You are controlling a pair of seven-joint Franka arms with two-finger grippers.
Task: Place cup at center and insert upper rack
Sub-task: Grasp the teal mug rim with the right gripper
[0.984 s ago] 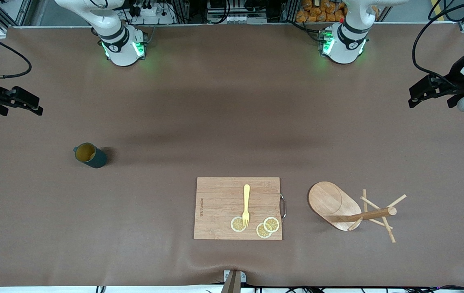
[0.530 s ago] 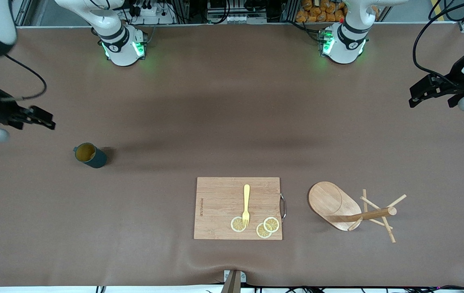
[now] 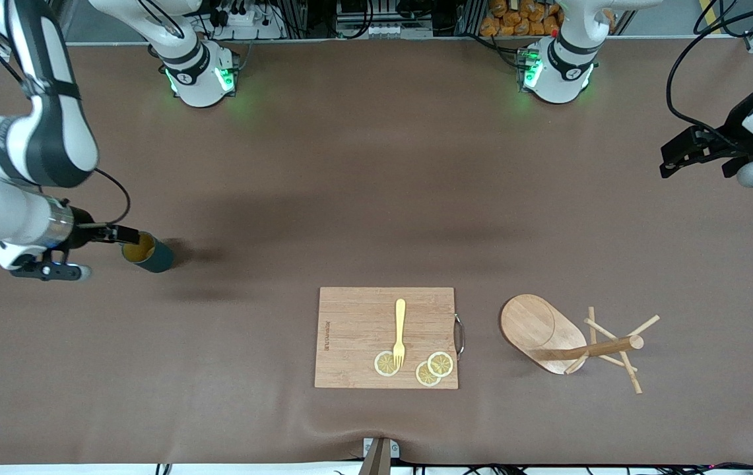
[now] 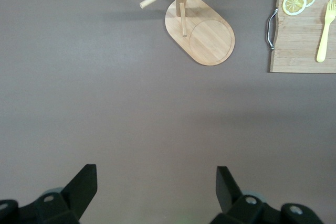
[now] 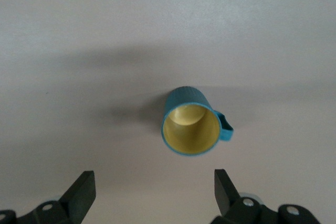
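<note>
The cup [image 3: 148,254], dark teal with a yellow inside, stands upright toward the right arm's end of the table. My right gripper [image 3: 120,233] is still well above the cup, open and holding nothing. In the right wrist view the cup [image 5: 190,128] sits just ahead of the open right gripper [image 5: 152,192], its handle to one side. The upper rack [image 3: 551,333], a wooden mug tree on an oval base, stands toward the left arm's end, beside the cutting board. My left gripper [image 3: 676,158] hangs open over that end of the table, well off from the rack [image 4: 199,35]; its view shows the left gripper [image 4: 156,187] over bare mat.
A wooden cutting board [image 3: 386,338] with a metal handle lies in the middle, near the front edge, between cup and rack. On it are a yellow fork [image 3: 400,332] and three lemon slices [image 3: 427,369]. The brown mat [image 3: 376,185] covers the whole table.
My right arm has swung in from the table's end and come down partway toward the cup. The left gripper has barely shifted. Cup, rack and board lie as before.
</note>
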